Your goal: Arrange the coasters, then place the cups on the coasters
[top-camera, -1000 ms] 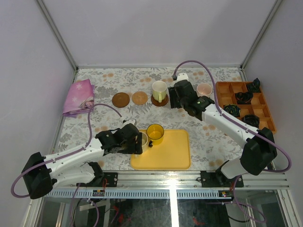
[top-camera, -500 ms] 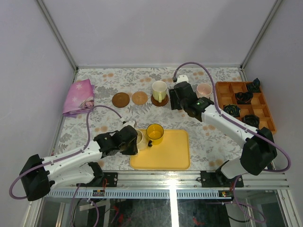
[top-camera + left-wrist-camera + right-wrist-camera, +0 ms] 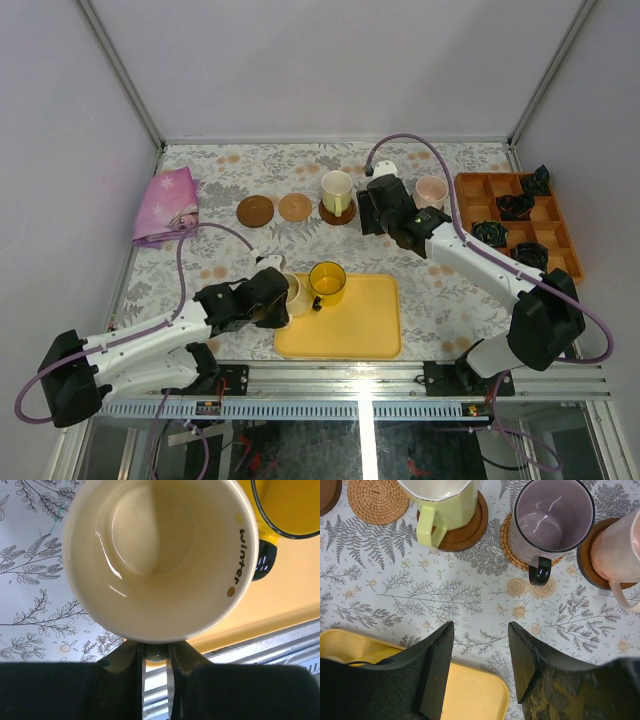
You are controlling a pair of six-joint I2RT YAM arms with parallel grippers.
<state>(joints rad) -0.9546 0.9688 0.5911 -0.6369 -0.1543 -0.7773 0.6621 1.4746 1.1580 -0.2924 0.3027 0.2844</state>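
My left gripper (image 3: 156, 655) is shut on the handle of the cream cup (image 3: 155, 555), at the left edge of the yellow tray (image 3: 350, 325). The yellow cup (image 3: 327, 282) stands on the tray beside it. My right gripper (image 3: 480, 650) hangs open and empty above the cloth, just beyond the tray's far corner. Ahead of it the pale green cup (image 3: 442, 505) sits on a dark coaster (image 3: 470, 530). The purple-grey cup (image 3: 552, 515) is on a tan woven coaster (image 3: 507, 540), and the pink cup (image 3: 620, 545) on a dark coaster (image 3: 585, 565). A tan coaster (image 3: 295, 207) and a dark coaster (image 3: 255, 211) lie bare.
An orange compartment tray (image 3: 560, 250) with black objects stands at the right edge. A folded pink cloth (image 3: 167, 205) lies at the back left. A flowered tablecloth covers the table, and the metal frame rail runs along the near edge.
My left gripper has shut on the cream cup's handle. The right arm has barely moved.
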